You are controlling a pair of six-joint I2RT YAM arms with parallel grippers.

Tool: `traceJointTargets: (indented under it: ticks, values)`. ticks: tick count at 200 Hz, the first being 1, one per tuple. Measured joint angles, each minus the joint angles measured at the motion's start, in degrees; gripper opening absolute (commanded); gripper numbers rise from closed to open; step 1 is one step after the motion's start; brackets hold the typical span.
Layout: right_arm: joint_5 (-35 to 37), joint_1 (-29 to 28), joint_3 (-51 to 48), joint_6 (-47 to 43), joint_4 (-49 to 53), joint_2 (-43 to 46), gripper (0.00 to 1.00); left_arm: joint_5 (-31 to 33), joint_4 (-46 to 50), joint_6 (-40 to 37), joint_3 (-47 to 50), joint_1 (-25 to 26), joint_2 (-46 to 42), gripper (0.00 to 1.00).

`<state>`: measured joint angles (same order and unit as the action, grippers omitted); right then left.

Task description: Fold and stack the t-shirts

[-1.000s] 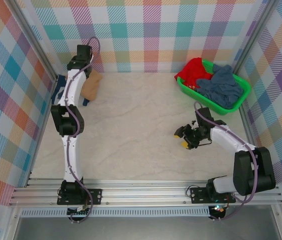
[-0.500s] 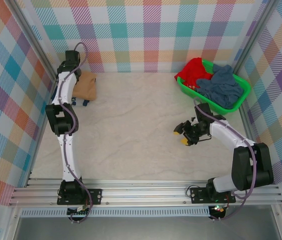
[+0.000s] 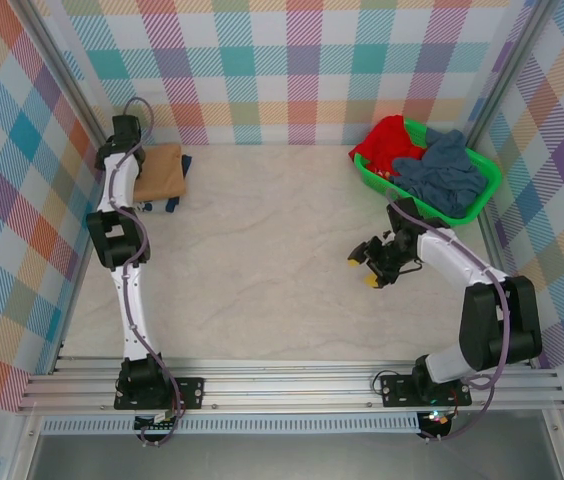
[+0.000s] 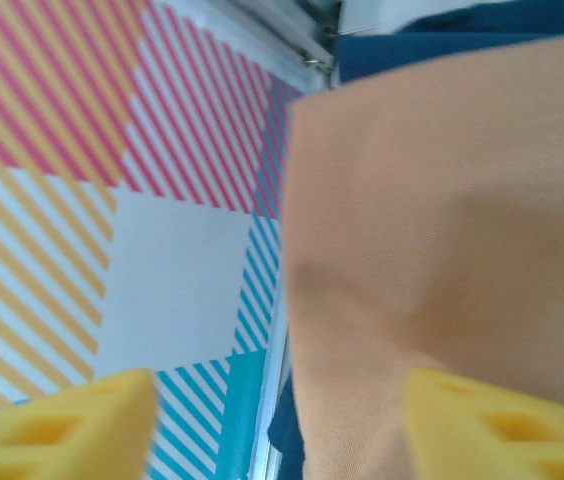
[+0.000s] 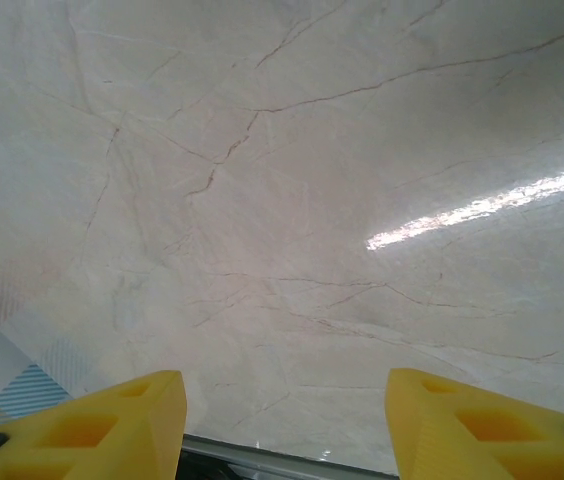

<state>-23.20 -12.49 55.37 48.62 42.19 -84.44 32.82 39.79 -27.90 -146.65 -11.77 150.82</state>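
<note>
Moved since a second ago: the left arm has swung down and toward the left wall, and the tan-orange t-shirt (image 3: 160, 170) that hung crumpled under it now lies flat. The right arm has edged slightly away from its base.
Left end effector (image 4: 282, 435): jaws spread wide, with one yellow finger (image 4: 62, 430) at each lower corner of the wrist view. Nothing is pinched between them.
Tan-orange t-shirt: directly ahead of the left end effector and slightly to one side, folded into a neat block. The side facing up is plain, with no print on show.
Navy t-shirt (image 4: 462, 40): under the tan-orange one, with dark edges peeking out beyond it and on the side toward the left end effector.
Stack: tan-orange on navy, right beside the left end effector. I cannot tell whether the fingers touch the cloth.
Checked wall (image 4: 112, 200): close alongside the left end effector, opposite the shirts.
Right end effector (image 3: 362, 273): jaws partly apart and holding nothing, with bare surface (image 3: 262, 250) between its yellow fingers (image 5: 92, 420).
Green basket (image 3: 392, 188): beyond the right end effector, near but apart from it, holding a red cloth (image 3: 387, 140) and a blue-grey cloth (image 3: 447, 170).
Shirts from the right end effector: well apart, right across the surface.
</note>
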Motion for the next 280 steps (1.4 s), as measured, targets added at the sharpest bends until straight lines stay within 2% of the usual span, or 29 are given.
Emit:
traceJointTargets:
  ticks: [23,37,54,65,86,118,130,156,176,195,199,202,205,212,215,217,241,259,280]
  values:
    - [0.6,-0.8,1.7,0.0,0.9,-0.3,0.55,1.8,-0.8,4.0,-2.4,-0.2,0.0,1.0]
    - [0.6,-1.1,2.4,0.2,1.0,-0.3,0.56,3.3,-0.9,9.0,-3.2,0.0,-0.8,1.0]
    - [0.6,-1.2,2.6,0.2,0.8,-0.3,0.56,4.0,1.9,19.8,-3.1,0.0,-3.7,0.99]
    - [0.6,-1.3,2.6,0.2,0.7,-0.6,0.56,2.2,4.4,28.2,-1.3,0.0,-6.9,0.97]
    - [0.6,-1.3,2.5,0.2,-0.1,-1.3,0.56,-7.3,5.1,46.8,12.2,-0.7,-18.7,0.94]
    - [-0.4,-1.3,2.5,-0.1,-2.0,-1.4,0.56,-21.6,-3.6,70.4,40.3,-2.5,-37.0,0.86]
    - [-1.4,-1.3,2.5,-0.4,-3.0,-1.4,0.56,-24.9,-6.0,76.3,46.7,-3.0,-39.6,0.85]
    - [-3.3,-1.2,2.1,-1.6,-4.0,-1.3,0.57,-31.8,-11.5,85.2,55.3,-3.4,-39.7,0.82]
    - [-4.4,-0.9,1.4,-3.0,-4.4,-1.1,0.59,-35.3,-16.0,89.4,62.7,-2.2,-40.5,0.82]
    - [-3.7,-0.1,0.1,-4.9,-4.9,0.6,0.68,-35.8,-19.4,90.7,72.1,0.7,-43.9,0.86]
    - [-3.2,0.1,-0.1,-5.5,-4.9,1.2,0.79,-35.6,-20.3,90.8,74.5,1.7,-45.2,0.86]
    - [-2.7,0.2,-0.2,-5.7,-4.9,1.7,0.96,-35.8,-20.8,90.6,76.2,2.6,-46.4,0.86]
    - [-2.2,0.2,-0.4,-6.4,-4.9,2.3,1.0,-35.5,-21.6,90.5,77.9,3.5,-47.5,0.87]
    - [-0.4,0.2,-0.6,-7.2,-4.9,4.1,1.0,-35.0,-23.1,89.7,82.1,6.2,-50.9,0.89]
    - [0.6,0.2,-0.7,-7.5,-4.9,5.0,1.0,-34.9,-23.9,89.1,84.2,7.9,-53.0,0.98]
    - [1.2,0.3,-0.8,-7.8,-4.9,5.7,1.0,-34.8,-24.3,88.7,85.1,8.5,-53.8,1.0]
    - [8.7,0.5,-1.1,-10.9,-4.7,14.5,1.0,-35.1,-28.3,83.8,97.1,17.6,-70.8,1.0]
    - [15.3,0.5,-1.1,-12.8,-3.8,20.5,1.0,-34.6,-26.4,79.3,100.8,18.8,-81.4,1.0]
    - [25.8,0.5,-1.3,-13.5,-1.4,25.2,1.0,-27.6,-18.0,74.0,101.0,18.9,-91.7,1.0]
